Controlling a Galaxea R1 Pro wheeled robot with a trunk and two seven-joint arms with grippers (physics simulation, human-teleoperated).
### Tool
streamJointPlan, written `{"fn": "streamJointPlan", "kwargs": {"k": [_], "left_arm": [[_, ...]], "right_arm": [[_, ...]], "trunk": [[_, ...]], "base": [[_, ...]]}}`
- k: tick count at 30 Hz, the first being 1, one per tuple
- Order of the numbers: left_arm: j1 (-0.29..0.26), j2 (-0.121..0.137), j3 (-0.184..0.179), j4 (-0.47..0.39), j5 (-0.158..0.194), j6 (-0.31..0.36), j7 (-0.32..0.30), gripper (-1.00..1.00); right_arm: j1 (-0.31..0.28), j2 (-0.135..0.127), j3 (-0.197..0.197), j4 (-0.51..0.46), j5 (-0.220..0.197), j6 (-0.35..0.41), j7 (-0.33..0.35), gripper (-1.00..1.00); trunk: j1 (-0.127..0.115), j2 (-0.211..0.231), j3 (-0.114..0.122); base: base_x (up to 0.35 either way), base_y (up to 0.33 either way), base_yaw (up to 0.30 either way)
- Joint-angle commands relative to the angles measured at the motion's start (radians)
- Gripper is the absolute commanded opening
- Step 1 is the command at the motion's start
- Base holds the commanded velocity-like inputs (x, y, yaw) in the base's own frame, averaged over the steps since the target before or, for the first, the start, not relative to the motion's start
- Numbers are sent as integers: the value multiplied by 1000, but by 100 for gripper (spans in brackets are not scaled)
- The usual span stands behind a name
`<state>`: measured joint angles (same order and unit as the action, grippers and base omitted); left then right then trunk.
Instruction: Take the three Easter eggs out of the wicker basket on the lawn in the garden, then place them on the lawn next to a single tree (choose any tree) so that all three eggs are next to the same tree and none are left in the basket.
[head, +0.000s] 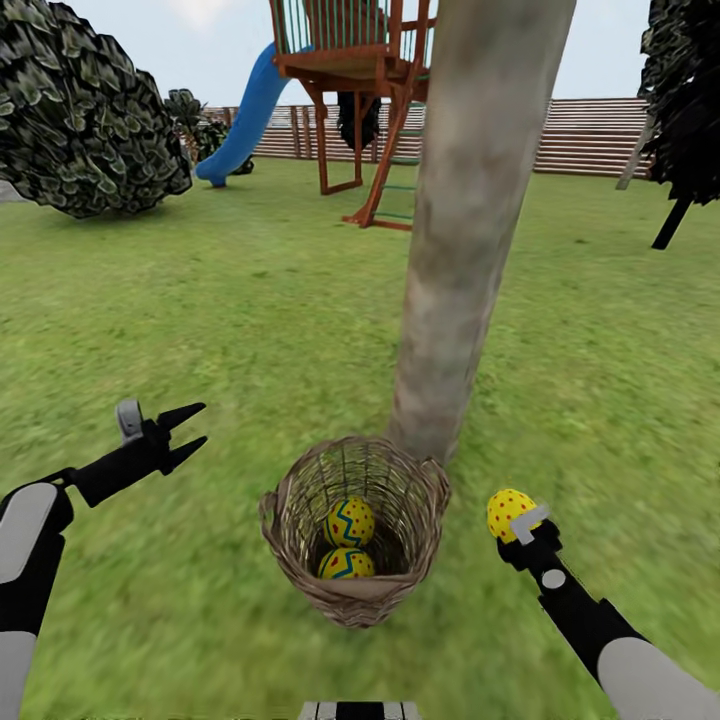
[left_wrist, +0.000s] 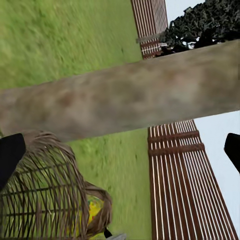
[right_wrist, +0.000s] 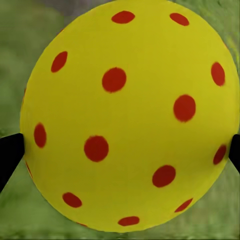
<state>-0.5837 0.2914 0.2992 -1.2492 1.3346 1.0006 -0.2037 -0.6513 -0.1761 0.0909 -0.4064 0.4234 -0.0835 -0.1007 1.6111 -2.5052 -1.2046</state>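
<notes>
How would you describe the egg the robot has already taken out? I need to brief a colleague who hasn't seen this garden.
Find the thick grey-brown tree trunk rising from the lawn, with the wicker basket at its foot. To the basket's right, the right claw holds one egg above the grass. Unlike the two eggs in the basket with blue-green zigzags, its visible side is plain yellow with red dots.

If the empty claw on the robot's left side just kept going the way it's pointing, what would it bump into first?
Probably the tree trunk. The left gripper is open and aimed toward it, and its wrist view looks straight at the trunk, with the wicker basket off to one side. Depth is uncertain.
</notes>
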Motion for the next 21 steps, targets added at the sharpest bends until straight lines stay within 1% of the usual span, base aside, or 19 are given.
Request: {"fn": "streamJointPlan", "kwargs": {"k": [1,3,5,8,11,15,21], "left_arm": [[-1,1,1,1,-8,4,-9,100],[-1,1,1,1,-8,4,-9,100],[-1,1,1,1,-8,4,-10,100],[-1,0,1,1,-8,4,-10,100],[-1,0,1,2,-8,4,-10,100],[-1,0,1,3,-8,4,-10,100],[-1,0,1,3,-8,4,-10,100]], "right_arm": [[-10,1,7,48,5,0,-8,-100],[-51,9,6,125,-1,-1,-8,-100],[-75,13,5,155,-4,0,-11,-100],[-88,16,3,181,-5,-1,-12,-100],[-90,20,-1,178,-3,-5,-13,-100],[-90,20,-5,173,-4,-32,-13,-100],[-90,20,-6,165,-6,-35,-13,-100]], "trunk": [[0,-1,-5],[1,-1,-12],[2,-2,-20],[3,-2,-32],[5,-3,-43],[6,-4,-59],[9,-5,-82]], "base": [[0,0,0],[0,0,0],[0,0,0],[0,0,0],[0,0,0],[0,0,0],[0,0,0]]}}
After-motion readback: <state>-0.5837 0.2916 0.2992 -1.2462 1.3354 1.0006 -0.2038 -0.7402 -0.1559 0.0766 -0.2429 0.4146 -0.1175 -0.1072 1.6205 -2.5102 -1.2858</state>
